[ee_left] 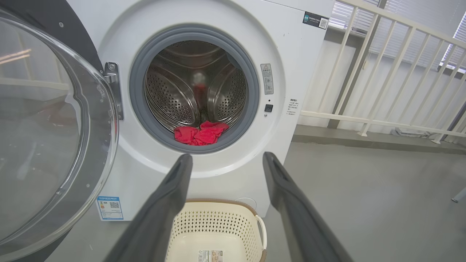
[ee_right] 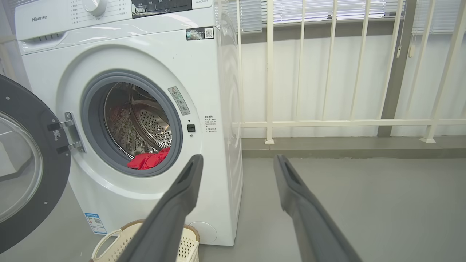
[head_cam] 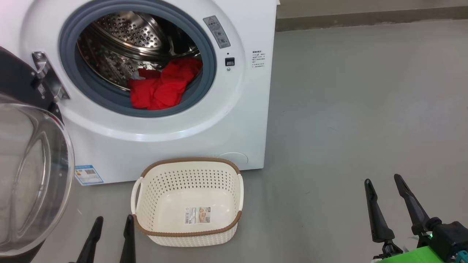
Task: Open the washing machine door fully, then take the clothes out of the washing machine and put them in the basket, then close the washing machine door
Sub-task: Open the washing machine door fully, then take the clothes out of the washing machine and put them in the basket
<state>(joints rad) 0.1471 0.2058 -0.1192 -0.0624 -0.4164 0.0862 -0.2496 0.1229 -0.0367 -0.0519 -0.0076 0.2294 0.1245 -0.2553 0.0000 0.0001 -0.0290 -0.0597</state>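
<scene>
The white washing machine (head_cam: 190,138) stands at the upper left with its round door (head_cam: 33,175) swung out to the left, glass bowl facing me. Red clothes (head_cam: 162,87) lie at the front of the steel drum, against the grey gasket; the same clothes (ee_left: 201,133) show low in the drum in the left wrist view. The cream basket (head_cam: 188,226) sits on the floor before the machine, with just a sticker on its bottom. My left gripper (head_cam: 113,220) is open at the basket's left side. My right gripper (head_cam: 383,179) is open, far right over bare floor.
Grey floor (head_cam: 347,109) stretches to the right of the machine. A white railing (ee_right: 327,123) with a low kerb runs along the wall behind. The open door (ee_left: 47,138) takes up the space at the machine's left.
</scene>
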